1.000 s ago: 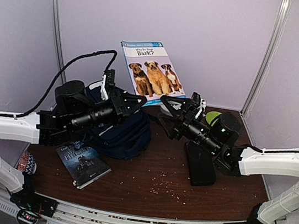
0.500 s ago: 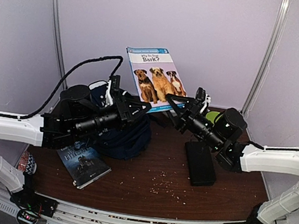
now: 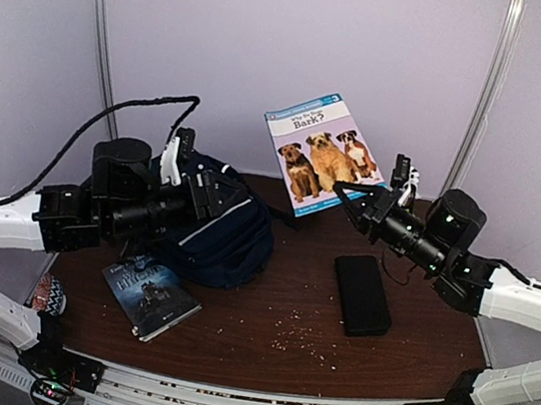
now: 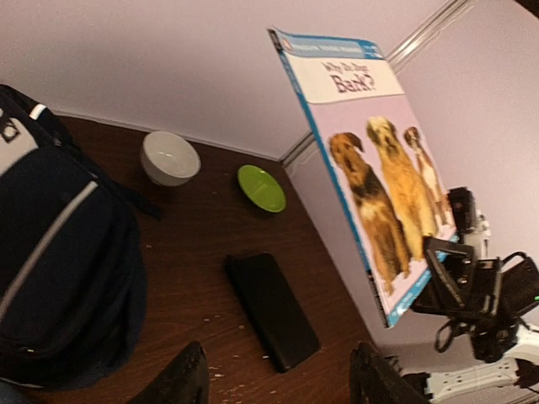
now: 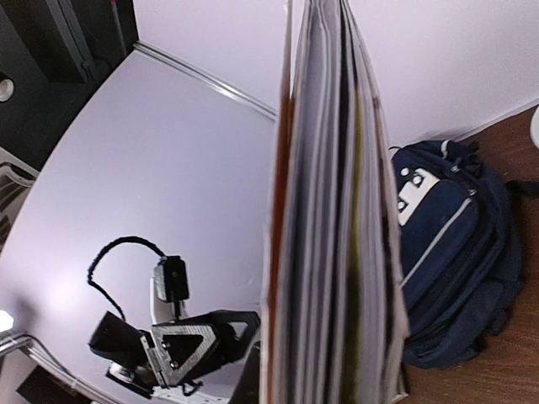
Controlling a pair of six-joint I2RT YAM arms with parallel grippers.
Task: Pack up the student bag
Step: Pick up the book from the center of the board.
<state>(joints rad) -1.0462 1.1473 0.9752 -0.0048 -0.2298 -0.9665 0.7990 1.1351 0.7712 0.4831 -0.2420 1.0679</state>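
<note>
Student bag (image 3: 224,234) sits back-left on your table (image 3: 410,358). L gripper (image 4: 280,374) hangs by its top edge, jaws wide, nothing held. Dark book (image 3: 148,296) lies just beside bag's near edge. Bare wood btwn bag and flat black case (image 3: 362,294). R gripper (image 3: 357,197) pinches dog book (image 3: 323,150) by its lower corner, aloft.

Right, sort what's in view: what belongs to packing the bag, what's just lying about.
For the job: student bag; dog book, held by the right gripper; probably the dark paperback and black case.
Lying about: white bowl, green dish, crumbs.
</note>
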